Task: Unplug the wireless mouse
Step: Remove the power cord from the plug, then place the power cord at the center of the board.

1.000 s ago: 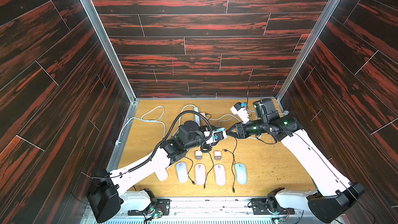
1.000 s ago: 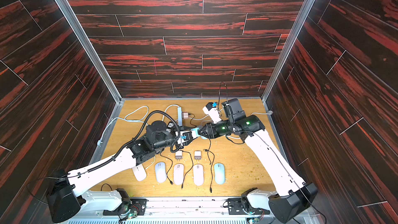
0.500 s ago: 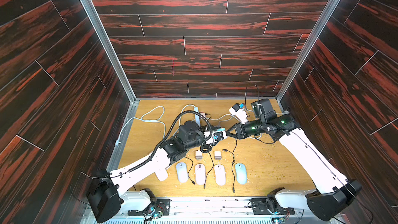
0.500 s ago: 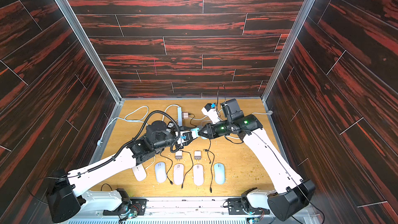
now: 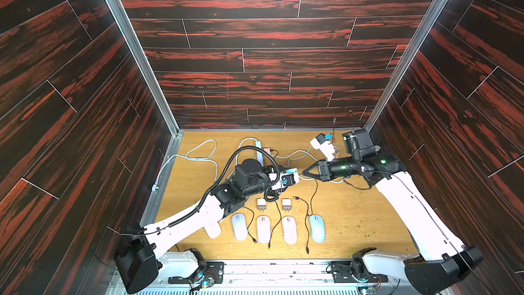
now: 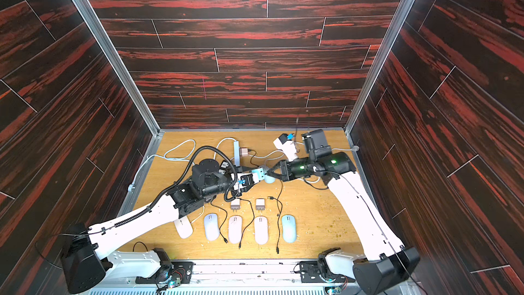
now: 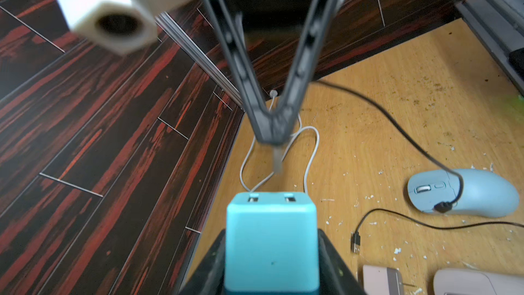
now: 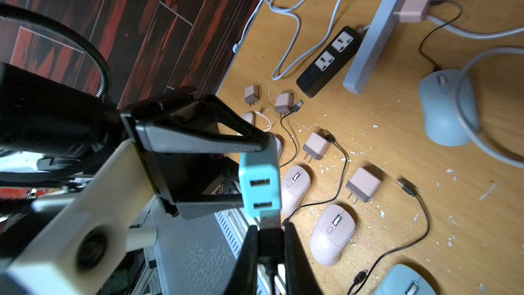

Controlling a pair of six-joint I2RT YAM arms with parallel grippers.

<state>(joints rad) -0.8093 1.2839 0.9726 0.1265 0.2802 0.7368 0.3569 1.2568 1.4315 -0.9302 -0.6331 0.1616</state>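
My left gripper (image 5: 292, 173) (image 7: 271, 262) is shut on a teal two-port USB charger (image 7: 271, 231) (image 8: 259, 177), held above the table's middle. My right gripper (image 5: 304, 172) (image 8: 269, 231) faces it and is shut on a black USB plug (image 8: 269, 241). The plug's metal end (image 7: 277, 161) shows bare just off the charger's port face. The plug's black cable (image 7: 397, 126) hangs with its other end loose near a light-blue wireless mouse (image 5: 316, 228) (image 7: 465, 194) at the front right of the table.
Four more mice (image 5: 263, 229) lie in a row at the front with two pink chargers (image 5: 261, 203) and loose cables. A black power strip (image 8: 329, 61), a light-blue strip (image 8: 377, 32) with a pink charger (image 8: 415, 7), and another blue mouse (image 8: 448, 109) lie behind.
My right jaws have closed onto the USB plug at the charger. The right arm has shifted slightly. The left arm and the charger have stayed put.
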